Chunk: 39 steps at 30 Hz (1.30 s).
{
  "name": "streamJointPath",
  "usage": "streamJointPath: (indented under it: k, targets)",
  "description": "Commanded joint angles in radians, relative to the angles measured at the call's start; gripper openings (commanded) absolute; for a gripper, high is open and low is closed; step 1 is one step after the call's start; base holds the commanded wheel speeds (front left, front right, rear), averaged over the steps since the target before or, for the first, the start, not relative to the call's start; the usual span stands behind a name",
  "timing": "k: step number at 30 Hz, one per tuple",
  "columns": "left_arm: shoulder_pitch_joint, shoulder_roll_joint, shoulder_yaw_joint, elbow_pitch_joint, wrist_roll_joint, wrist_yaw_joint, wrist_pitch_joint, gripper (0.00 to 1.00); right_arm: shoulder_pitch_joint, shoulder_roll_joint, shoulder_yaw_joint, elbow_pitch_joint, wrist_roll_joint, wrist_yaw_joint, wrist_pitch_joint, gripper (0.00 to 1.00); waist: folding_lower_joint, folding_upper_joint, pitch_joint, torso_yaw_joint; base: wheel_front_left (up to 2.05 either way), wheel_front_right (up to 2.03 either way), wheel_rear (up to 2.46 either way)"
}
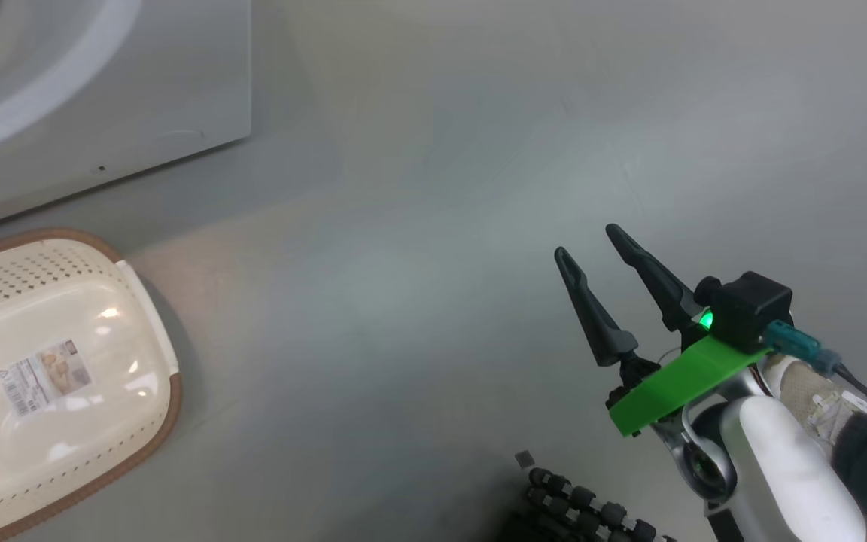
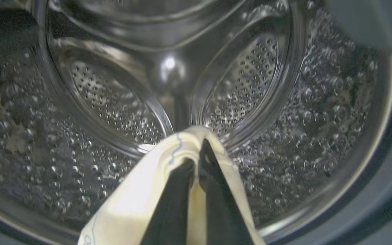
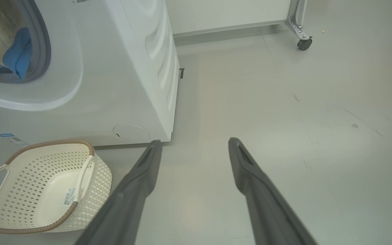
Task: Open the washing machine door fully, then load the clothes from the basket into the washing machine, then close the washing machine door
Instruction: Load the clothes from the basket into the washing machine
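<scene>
My left gripper (image 2: 196,153) is inside the washing machine's perforated steel drum (image 2: 114,109), shut on a pale cream-yellow garment (image 2: 141,194) that drapes over its fingers. In the right wrist view the white washing machine (image 3: 114,85) stands at the left, with cream and blue clothes (image 3: 12,54) showing in its grey-gasketed opening. The cream basket (image 3: 43,187) sits on the floor in front of it, nothing in it; the head view shows the basket (image 1: 50,376) at the lower left with its label sticker. My right gripper (image 1: 591,248) hangs open over bare floor, right of the basket. The door is out of view.
A grey floor (image 1: 418,226) spreads to the right of the machine. A white panel on a metal leg with a caster wheel (image 3: 304,43) stands at the back. A black ribbed part of my own base (image 1: 576,504) shows at the bottom of the head view.
</scene>
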Motion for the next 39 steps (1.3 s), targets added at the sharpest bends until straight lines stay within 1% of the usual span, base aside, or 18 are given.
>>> streamJointPath:
  k: [1,4,5,9,11,13,24,26,34,36,39]
  targets:
    - [-0.066,0.073,0.016,-0.017,0.032,0.004,-0.055,0.0,-0.011,-0.005,0.021,-0.019,0.012,0.0,-0.012,1.0,-0.0001,0.0,0.016,-0.016,0.0,0.0,0.0]
    - [-0.121,0.074,0.012,0.013,0.052,0.012,-0.149,0.0,-0.015,-0.005,0.022,-0.011,0.019,0.0,-0.019,1.0,-0.0001,0.0,0.033,-0.021,0.0,0.0,0.0]
    - [-0.121,0.074,0.012,0.013,0.052,0.012,-0.149,0.0,-0.015,-0.005,0.022,-0.011,0.019,0.0,-0.019,1.0,-0.0001,0.0,0.033,-0.021,0.0,0.0,0.0]
    - [-0.159,0.057,0.019,0.077,0.046,0.019,-0.235,0.0,-0.022,-0.005,0.03,-0.001,0.029,0.0,-0.026,1.0,-0.0001,0.0,0.044,-0.025,0.0,0.0,0.0]
    - [-0.161,0.037,0.039,0.135,0.013,0.021,-0.223,0.0,-0.025,-0.005,0.032,0.004,0.035,0.0,-0.029,1.0,-0.0001,0.0,0.046,-0.024,0.0,0.0,0.0]
    - [-0.164,0.027,0.04,0.175,0.001,0.014,-0.219,1.0,-0.029,-0.005,0.031,0.008,0.037,0.0,-0.029,1.0,-0.0001,0.0,0.049,-0.02,0.0,0.0,0.0]
    - [-0.156,-0.02,0.014,0.334,-0.023,-0.022,-0.211,1.0,-0.045,-0.005,0.024,0.016,0.028,0.0,-0.023,1.0,-0.0001,0.0,0.034,0.015,0.0,0.0,0.0]
    - [-0.135,-0.028,-0.006,0.359,-0.01,-0.024,-0.218,1.0,-0.042,-0.005,0.017,0.018,0.025,0.0,-0.021,1.0,-0.0001,0.0,0.018,0.027,0.0,0.0,0.0]
    - [-0.019,-0.116,-0.01,0.417,-0.037,-0.021,-0.289,1.0,-0.02,-0.005,-0.019,0.005,-0.009,0.0,0.009,1.0,-0.0001,0.0,-0.062,0.086,0.0,0.0,0.0]
    - [0.035,-0.15,-0.007,0.415,-0.046,-0.015,-0.31,1.0,-0.01,-0.005,-0.034,-0.008,-0.024,0.0,0.025,1.0,-0.0001,0.0,-0.094,0.11,0.0,0.0,0.0]
    - [0.103,-0.173,-0.009,0.391,-0.045,-0.007,-0.322,1.0,0.002,-0.005,-0.047,-0.021,-0.036,0.0,0.04,1.0,-0.0001,0.0,-0.13,0.131,0.0,0.0,0.0]
